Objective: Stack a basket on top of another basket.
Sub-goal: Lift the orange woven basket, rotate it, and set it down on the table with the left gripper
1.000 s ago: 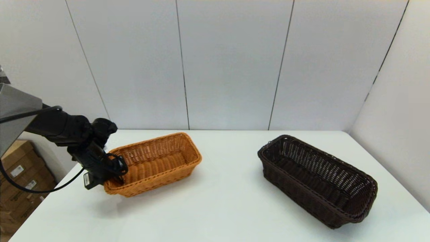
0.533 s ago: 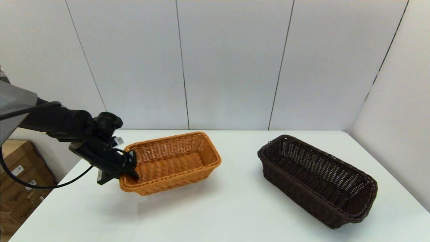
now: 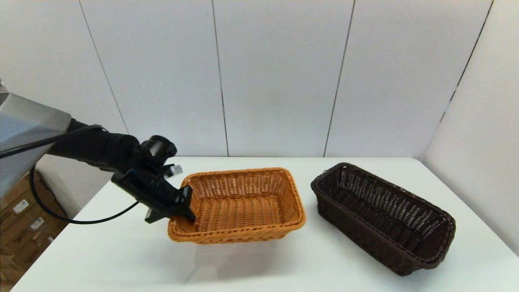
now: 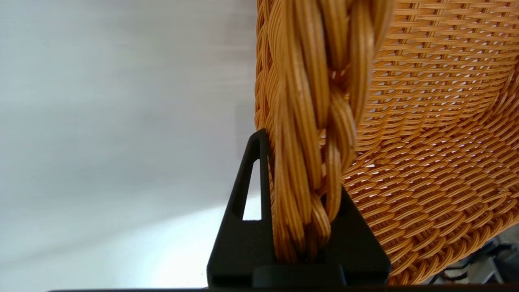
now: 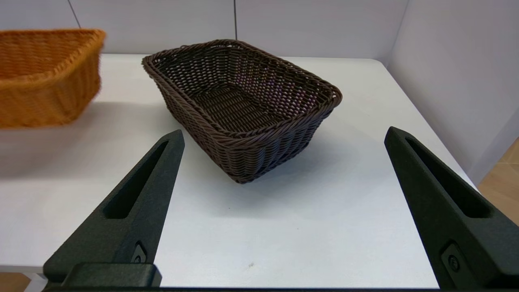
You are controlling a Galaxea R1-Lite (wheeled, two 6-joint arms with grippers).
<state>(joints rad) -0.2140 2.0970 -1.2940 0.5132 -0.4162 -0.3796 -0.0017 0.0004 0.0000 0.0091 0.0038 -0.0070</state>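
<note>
My left gripper (image 3: pixel 184 205) is clamped on the braided rim at the short left end of the orange basket (image 3: pixel 243 207). In the left wrist view my two black fingers (image 4: pixel 243 227) pinch the rim braid between them, one outside the wall, one inside. The orange basket is lifted off the white table (image 3: pixel 121 251), with its shadow on the table below it. It hangs roughly level, held only at that end, left of centre, its right end near the dark basket but not touching it.

The dark basket (image 3: pixel 383 215) sits flat on the table on the right side, angled so one short end points toward the far centre and the other toward the near right edge. Nothing is inside it that I can see. The right wrist view shows it resting on the table (image 5: pixel 284 227) ahead of my right gripper (image 5: pixel 284 170), with the orange basket (image 5: pixel 44 77) off to the side.

My right gripper is released, fingers (image 5: pixel 138 202) spread wide, holding nothing, raised above the table's near edge, well apart from the dark basket. It is out of the head view.
</note>
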